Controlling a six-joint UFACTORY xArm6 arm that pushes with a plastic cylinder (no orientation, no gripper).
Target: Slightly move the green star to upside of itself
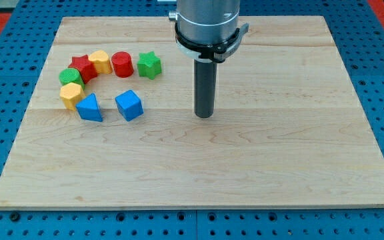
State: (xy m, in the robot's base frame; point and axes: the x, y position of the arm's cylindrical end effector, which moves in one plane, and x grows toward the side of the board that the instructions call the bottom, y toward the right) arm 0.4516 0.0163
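Observation:
The green star (149, 65) lies on the wooden board (245, 167) in the upper left part of the view, at the right end of an arc of blocks. My tip (205, 115) rests on the board to the right of and below the star, well apart from it. Nothing touches my tip.
A red cylinder (122, 64) sits just left of the star. Further left are a yellow block (100, 62), a red star (83, 68), a green block (71, 76) and a yellow hexagon (71, 95). A blue triangle (90, 107) and a blue cube (129, 105) lie below.

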